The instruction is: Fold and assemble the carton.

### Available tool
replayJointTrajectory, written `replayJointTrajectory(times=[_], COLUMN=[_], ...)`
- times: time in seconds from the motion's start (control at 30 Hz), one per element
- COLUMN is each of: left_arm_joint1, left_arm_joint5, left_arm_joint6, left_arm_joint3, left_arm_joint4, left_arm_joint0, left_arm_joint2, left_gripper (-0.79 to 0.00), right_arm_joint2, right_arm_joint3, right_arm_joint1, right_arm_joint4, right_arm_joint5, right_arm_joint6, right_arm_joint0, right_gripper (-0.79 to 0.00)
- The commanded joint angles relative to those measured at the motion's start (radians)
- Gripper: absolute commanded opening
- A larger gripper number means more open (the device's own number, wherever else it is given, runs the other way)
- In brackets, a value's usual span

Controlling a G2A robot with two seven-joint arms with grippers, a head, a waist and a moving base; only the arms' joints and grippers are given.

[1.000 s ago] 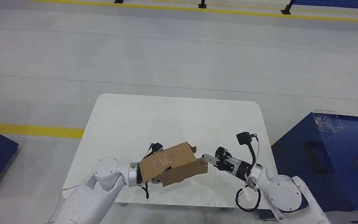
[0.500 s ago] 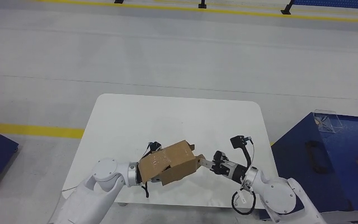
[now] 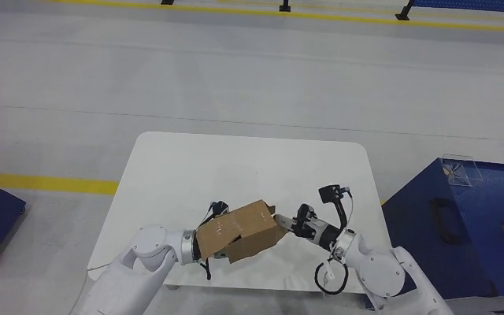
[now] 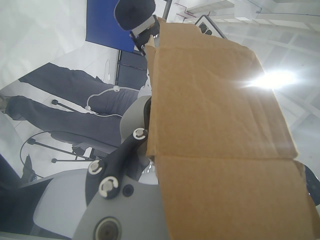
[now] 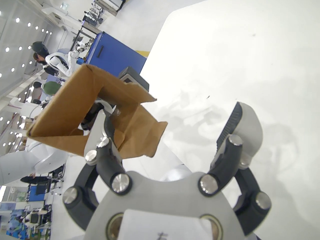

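Carton (image 3: pixel 240 230) above near desk (image 3: pixel 236 165) edge, long axis left-right, open end facing right. Left pincer (image 4: pixel 225 151) clamped on its wall. Right pincer (image 5: pixel 170 128) wide apart, one finger (image 5: pixel 106 126) inside open end.

Bright, even light falls from overhead in the top view, so the white surface (image 3: pixel 236 165) reads nearly as pale as the floor (image 3: pixel 252 71), and shadows on it are faint and soft-edged. The carton (image 3: pixel 240 232), near the surface's 6 o'clock edge, is lit on its upper face and darker beneath. In the left wrist view a ceiling lamp (image 4: pixel 265 81) flares into a white burst washing over the cardboard beside it. In the right wrist view the carton's inside is shaded and straight lines bow toward the rims
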Motion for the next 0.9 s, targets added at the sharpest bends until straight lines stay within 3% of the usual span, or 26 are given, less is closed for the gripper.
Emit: replayJointTrajectory(times=[0.0,0.17,0.33,0.87], left_arm_joint1=[0.001,0.002,0.002,0.000], left_arm_joint5=[0.001,-0.003,-0.004,0.014], left_arm_joint6=[-0.001,-0.022,-0.025,-0.021], left_arm_joint3=[-0.002,-0.017,-0.021,0.008], left_arm_joint4=[0.001,0.014,0.026,-0.037], left_arm_joint0=[0.002,0.006,0.005,0.006], left_arm_joint2=[-0.002,0.003,0.006,-0.011], left_gripper=[-0.785,-0.785,-0.785,-0.785], right_arm_joint2=[0.012,-0.029,-0.123,-0.214], right_arm_joint3=[-0.006,-0.010,-0.009,-0.116], right_arm_joint1=[0.000,-0.008,-0.021,-0.039], right_arm_joint4=[-0.052,-0.229,-0.350,-0.508], right_arm_joint5=[0.026,0.122,0.158,0.208], right_arm_joint6=[-0.037,-0.129,-0.144,-0.114], right_arm_joint0=[0.001,0.025,0.063,0.021], right_gripper=[0.000,0.000,0.000,0.000])
